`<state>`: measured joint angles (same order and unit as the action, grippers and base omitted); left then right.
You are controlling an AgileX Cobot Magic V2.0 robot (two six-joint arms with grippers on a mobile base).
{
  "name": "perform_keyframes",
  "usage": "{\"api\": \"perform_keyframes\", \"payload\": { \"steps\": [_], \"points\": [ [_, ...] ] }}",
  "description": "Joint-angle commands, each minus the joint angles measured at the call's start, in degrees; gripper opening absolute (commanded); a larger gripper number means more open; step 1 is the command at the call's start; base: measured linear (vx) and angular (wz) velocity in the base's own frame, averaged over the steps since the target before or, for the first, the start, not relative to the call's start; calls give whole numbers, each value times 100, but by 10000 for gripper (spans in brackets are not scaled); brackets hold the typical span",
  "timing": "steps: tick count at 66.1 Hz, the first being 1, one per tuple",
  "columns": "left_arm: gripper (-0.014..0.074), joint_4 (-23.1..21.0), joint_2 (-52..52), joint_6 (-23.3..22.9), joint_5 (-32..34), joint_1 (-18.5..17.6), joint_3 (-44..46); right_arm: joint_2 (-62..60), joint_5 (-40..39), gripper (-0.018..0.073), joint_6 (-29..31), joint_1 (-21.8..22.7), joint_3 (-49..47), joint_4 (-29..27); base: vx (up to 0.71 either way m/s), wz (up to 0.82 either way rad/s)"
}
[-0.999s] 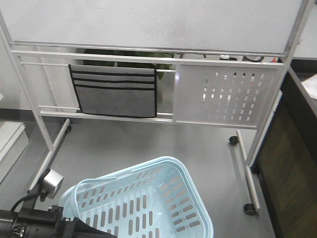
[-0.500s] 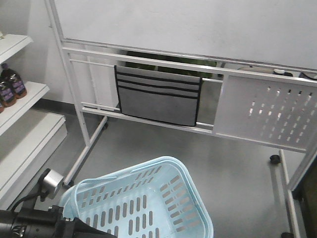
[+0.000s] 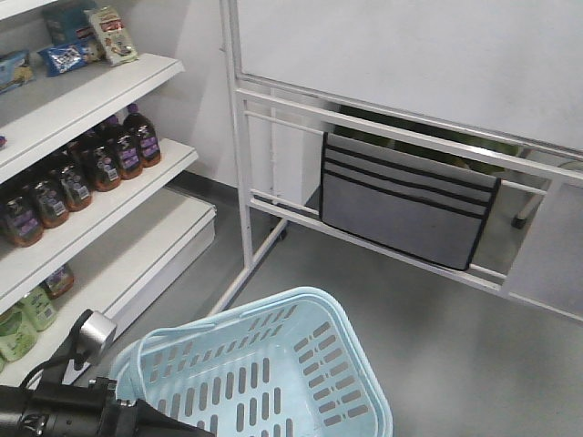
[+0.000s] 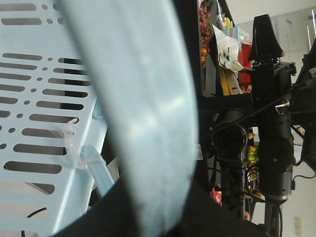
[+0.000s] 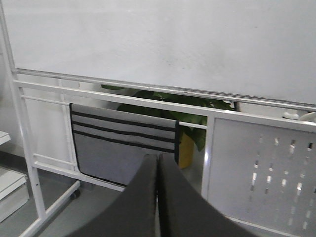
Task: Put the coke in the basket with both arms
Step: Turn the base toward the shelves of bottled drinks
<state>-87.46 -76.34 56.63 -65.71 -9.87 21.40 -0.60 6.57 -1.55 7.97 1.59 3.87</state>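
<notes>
The right jaws are fully closed. In the right wrist view their two black fingers [image 5: 140, 202] rise from 6 o'clock, pressed flat together, and they grip nothing.

The left jaws are clamped on the basket [image 3: 301, 293]. In the left wrist view a blurred pale blue band, either its handle or its rim, runs from 12 o'clock down to 6 o'clock. There, dark jaw shapes close on it from both sides. I cannot tell exactly how narrow the gap is, because the band fills it.

The basket is pale blue plastic with rows of vertical slots and a rounded rim. In the front view it sits at 6 o'clock, tilted, above the grey floor [image 3: 437, 346]. The left arm [image 3: 55, 414] meets its rim at 7 o'clock, and a small grey round-headed part [image 3: 94, 335] on a cable sits just above the arm. In the left wrist view the slotted wall fills 9 o'clock, and the right arm [image 4: 274, 148] stands well apart at 3 o'clock.

White shelves [image 3: 137, 177] at 9 to 10 o'clock carry dark bottles [image 3: 91, 166] with purple labels, green bottles [image 3: 23, 328] lower down, and snack packets [image 3: 109, 35] on top. A white-framed board stand [image 3: 241, 164] spans 12 to 3 o'clock, and a grey towel with black stripes hangs on it.
</notes>
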Motion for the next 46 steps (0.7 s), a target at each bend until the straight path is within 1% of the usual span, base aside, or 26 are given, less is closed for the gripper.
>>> {"api": "perform_keyframes", "payload": {
  "steps": [1, 46],
  "points": [
    [-6, -427, 138, 76, -437, -39, 116, -78, -381, -10, 20, 48, 45, 43, 12, 41],
    [-6, -427, 138, 76, -437, -39, 116, -78, -381, -10, 20, 48, 45, 43, 10, 38]
  ]
}}
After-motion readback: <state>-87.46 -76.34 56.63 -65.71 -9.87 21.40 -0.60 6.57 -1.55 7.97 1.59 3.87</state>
